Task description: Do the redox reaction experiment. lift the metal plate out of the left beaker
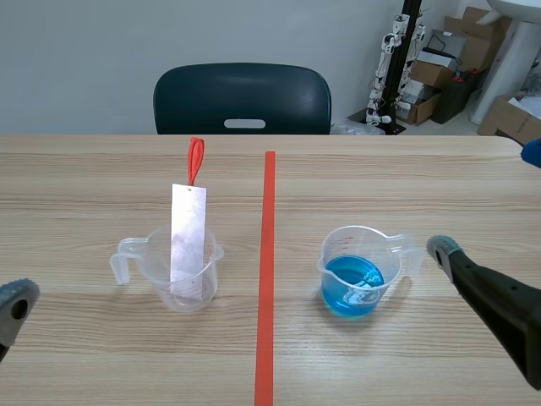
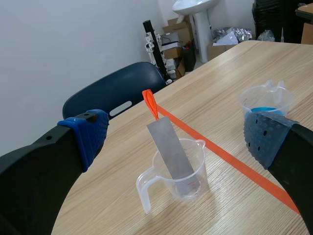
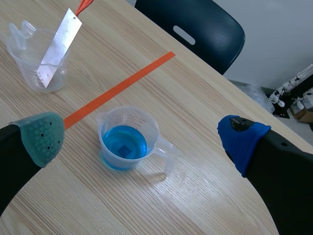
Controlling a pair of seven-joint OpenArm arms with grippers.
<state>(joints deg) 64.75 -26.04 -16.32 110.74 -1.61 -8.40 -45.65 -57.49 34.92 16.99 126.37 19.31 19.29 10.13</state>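
Hovering short of the grab, I judge the lift has not begun: my left gripper [image 2: 176, 139] stands wide open, one blue pad on each side, and holds nothing. The plate [image 2: 171, 147] stands ahead of it and below, leaning in the left beaker [image 2: 198, 171], its lower end on the bottom and its upper half well above the rim. A red loop [image 2: 149, 100] is tied to its top end. The beaker sits on the table [image 1: 84, 186] on the left of the tape line [image 1: 267, 279], with its handle turned toward my left side, and I cannot tell whether there is any liquid in it. My right gripper [image 3: 142, 138] is open too and empty, off to the right of the right beaker [image 3: 151, 122], which holds blue liquid and stands on the other side of the line, well apart from the plate. The step in hand, as I read it, is the approach. Next I would bring the left fingers down around the plate's free upper part, close to the loop, and line the pads up with its flat faces before closing. Then the pull should follow the plate's lean, so that it does not catch the rim and tip the light beaker.
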